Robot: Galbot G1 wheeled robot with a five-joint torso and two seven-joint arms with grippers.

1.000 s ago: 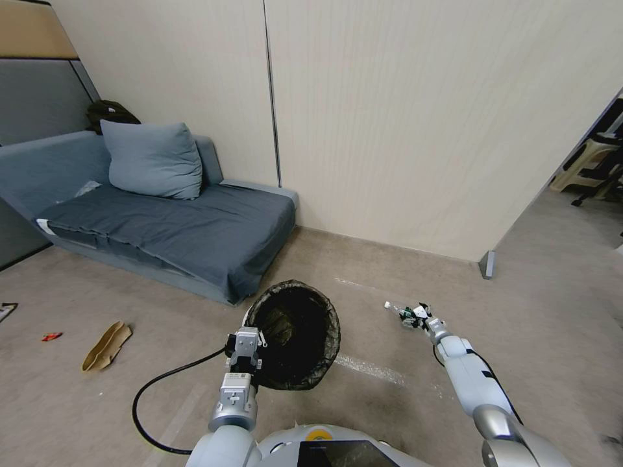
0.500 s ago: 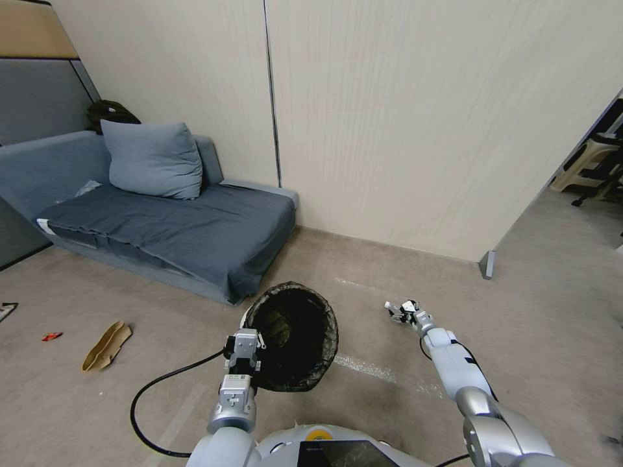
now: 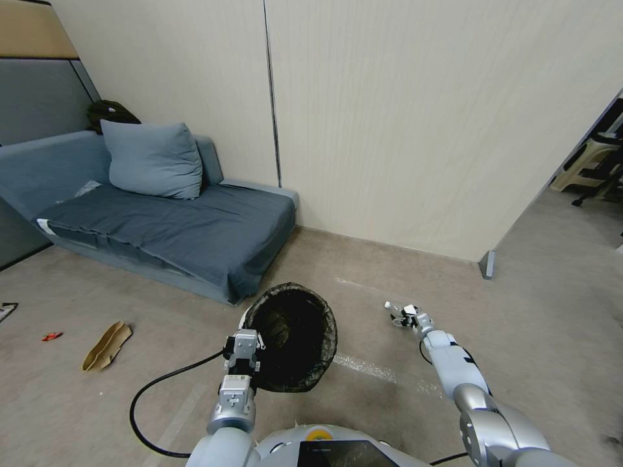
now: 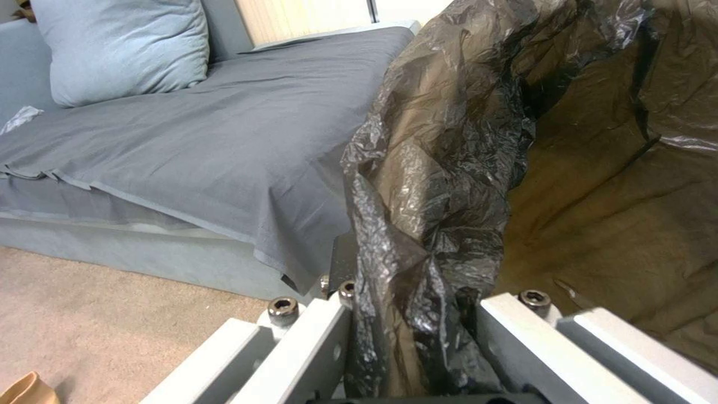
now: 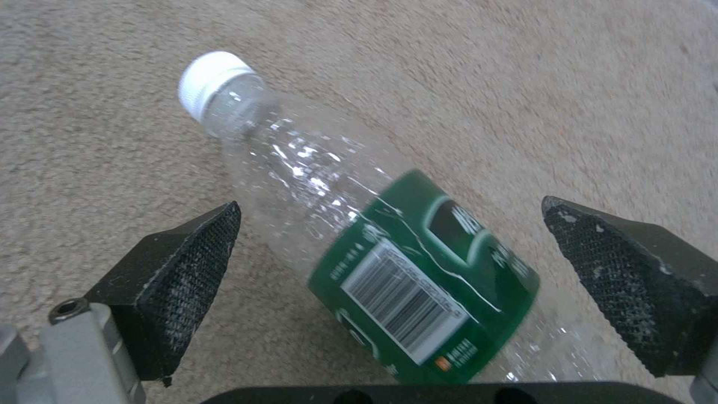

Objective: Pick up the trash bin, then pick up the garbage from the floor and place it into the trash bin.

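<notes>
The trash bin (image 3: 292, 337), lined with a crinkled black bag, hangs tilted in front of me, its mouth facing up. My left gripper (image 3: 245, 350) is shut on its near rim; in the left wrist view the left gripper (image 4: 415, 322) pinches the folded bag (image 4: 449, 168). A piece of garbage, a clear plastic bottle (image 3: 392, 307) with a white cap and green label, lies on the carpet to the right. My right gripper (image 3: 405, 316) is low at it. In the right wrist view the right gripper (image 5: 390, 221) is open, with the bottle (image 5: 404, 252) between its black pads (image 5: 187, 264).
A tan curled piece (image 3: 106, 346) and a small red scrap (image 3: 51, 336) lie on the floor far left. A grey sofa (image 3: 182, 233) with a cushion stands behind the bin, against the beige wall. A black cable (image 3: 162, 389) loops on the carpet near my base.
My right arm has swung a little to the left and closer to the bottle, which has stayed in place. The left gripper still holds the bin, almost unmoved.
</notes>
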